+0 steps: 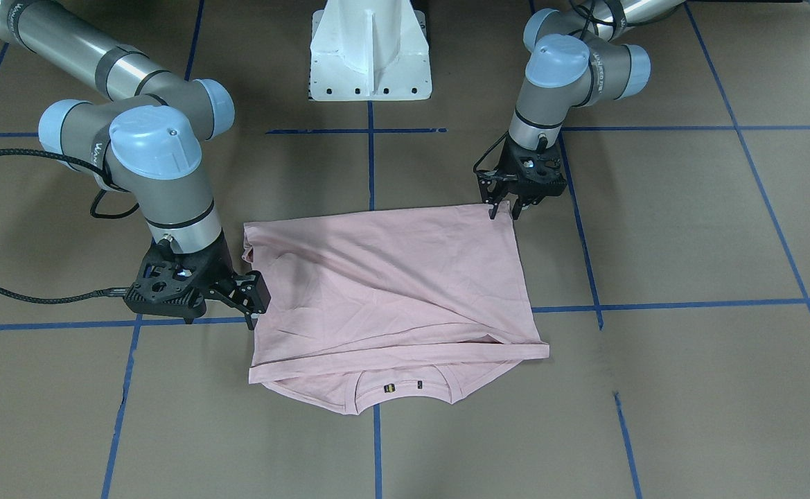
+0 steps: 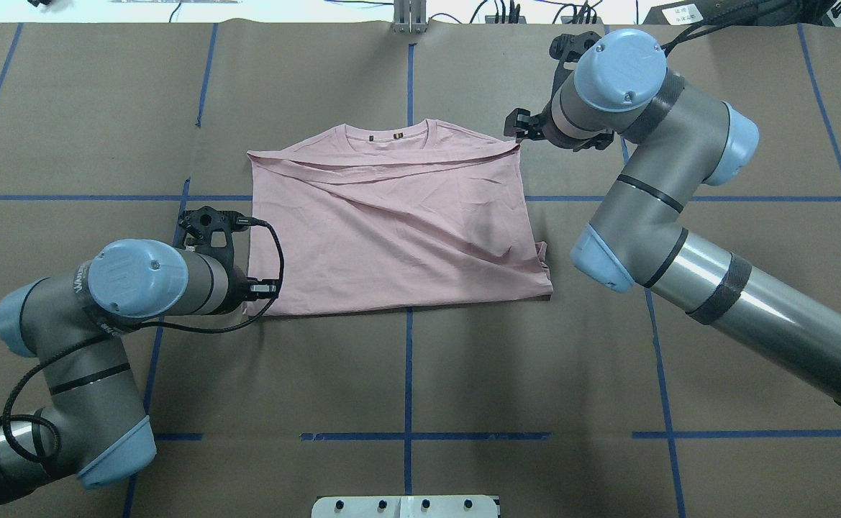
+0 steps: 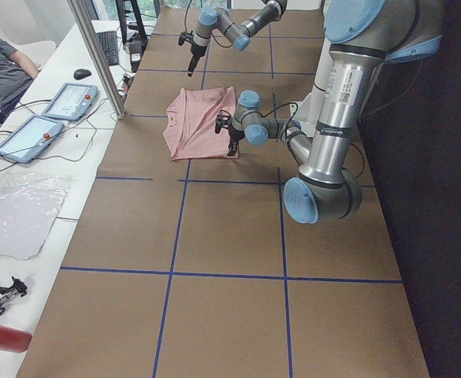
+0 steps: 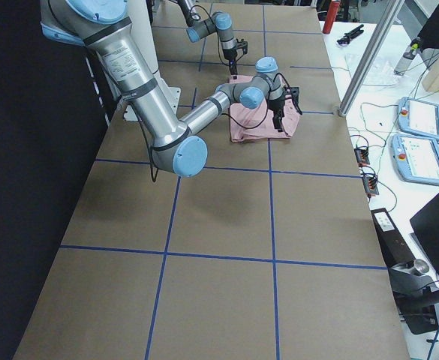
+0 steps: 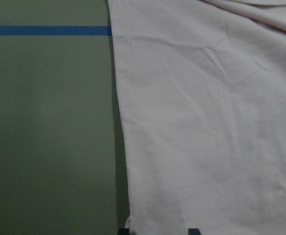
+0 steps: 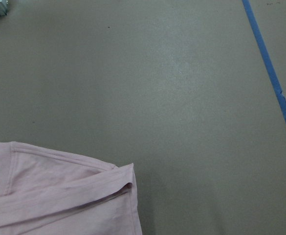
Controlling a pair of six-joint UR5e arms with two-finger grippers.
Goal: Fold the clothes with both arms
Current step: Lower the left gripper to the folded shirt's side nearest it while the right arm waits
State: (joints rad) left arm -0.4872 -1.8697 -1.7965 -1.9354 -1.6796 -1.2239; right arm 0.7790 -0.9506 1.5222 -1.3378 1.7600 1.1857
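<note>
The pale pink T-shirt [image 1: 391, 277] lies on the brown table, folded across once, plain side up, collar [image 1: 405, 388] at the far edge; it also shows in the overhead view [image 2: 391, 230]. No dog print shows. My left gripper [image 1: 504, 210] points down at the shirt's near corner, jaws open; its fingertips [image 5: 124, 230] straddle the shirt's edge [image 5: 128, 147]. My right gripper [image 1: 253, 315] hangs low beside the opposite side edge, near the far corner [image 6: 123, 181], looks open and holds nothing. Its fingers do not show in the right wrist view.
The white pedestal base [image 1: 370, 55] stands at the robot's side of the table. Blue tape lines [image 2: 408, 374] grid the brown surface. A side bench with control tablets [image 3: 68, 101] and a seated person [image 3: 1, 71] lies beyond the far edge.
</note>
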